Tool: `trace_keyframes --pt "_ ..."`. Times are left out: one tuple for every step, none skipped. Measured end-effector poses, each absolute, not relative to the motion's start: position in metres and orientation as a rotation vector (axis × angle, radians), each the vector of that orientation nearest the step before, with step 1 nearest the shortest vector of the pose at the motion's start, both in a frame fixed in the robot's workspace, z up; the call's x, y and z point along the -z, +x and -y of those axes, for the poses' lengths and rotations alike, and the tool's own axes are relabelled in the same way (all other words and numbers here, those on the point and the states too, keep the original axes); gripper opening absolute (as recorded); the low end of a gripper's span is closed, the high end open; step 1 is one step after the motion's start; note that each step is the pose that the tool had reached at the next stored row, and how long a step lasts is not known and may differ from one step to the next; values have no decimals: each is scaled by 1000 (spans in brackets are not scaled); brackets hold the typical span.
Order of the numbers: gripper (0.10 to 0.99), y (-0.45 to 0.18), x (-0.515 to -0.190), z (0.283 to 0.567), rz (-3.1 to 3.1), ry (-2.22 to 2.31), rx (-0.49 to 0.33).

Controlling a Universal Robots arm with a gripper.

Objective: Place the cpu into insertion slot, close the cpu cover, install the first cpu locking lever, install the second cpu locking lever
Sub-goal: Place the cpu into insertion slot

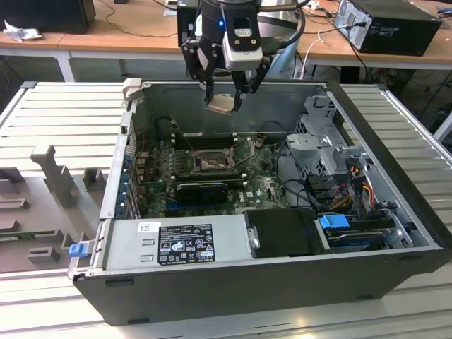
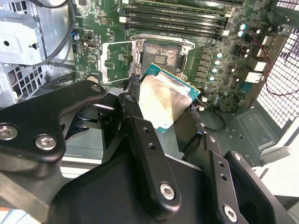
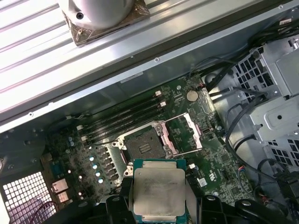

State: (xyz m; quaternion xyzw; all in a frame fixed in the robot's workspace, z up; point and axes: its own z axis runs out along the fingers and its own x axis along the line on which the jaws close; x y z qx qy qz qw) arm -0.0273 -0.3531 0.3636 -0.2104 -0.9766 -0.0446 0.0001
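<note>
The cpu (image 1: pixel 222 104) (image 2: pixel 163 100) (image 3: pixel 158 191) is gripped on two opposite edges by the gripper (image 1: pixel 224 97) (image 2: pixel 161 116) (image 3: pixel 159 205), metal face outward, and is held in the air above the open computer case (image 1: pixel 282 282), close to its far wall and clear of the motherboard (image 1: pixel 265 187). The insertion slot (image 1: pixel 210 164) (image 2: pixel 159 58) (image 3: pixel 145 145) is seen uncovered near the middle of the motherboard, its dark centre bare. The cpu cover (image 2: pixel 117 60) (image 3: pixel 189 133) is swung open and lies just beside the slot. Long black memory slots (image 2: pixel 173 21) (image 3: pixel 121 116) are set along the slot's far edge, and a black graphics card (image 1: pixel 201 191) lies along its near edge. A grey power supply (image 1: pixel 176 244) is set at the case's near wall and a metal drive cage (image 1: pixel 321 141) at the exterior view's right, with loose cables (image 1: pixel 296 183) between it and the motherboard. In the second wrist view a corner of the slot is hidden behind the cpu and the black fingers (image 2: pixel 145 154). The locking levers are too thin to be made out with certainty. One cpu, one slot and one cover are counted.
</note>
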Motion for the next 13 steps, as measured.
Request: trace_keyframes --pt "537 -27 -364 353 3067 -665 140" --pt "537 -27 -364 353 3066 -669 140" --pt "537 -27 -364 353 3065 -674 140" --pt "537 -27 -364 353 3065 -677 140" --pt "537 -27 -364 353 3064 -681 140" --pt "537 -27 -364 353 3063 -687 140" --pt "537 -27 -364 353 3062 -691 140" --pt "537 -27 -364 353 3062 -694 140" --pt "537 -27 -364 353 3061 -697 140" --pt "537 -27 -364 353 3060 -700 140" --pt "537 -27 -364 353 3059 -706 140" --pt "537 -27 -364 353 3058 -711 140" --pt "537 -27 -364 353 3057 -716 140"
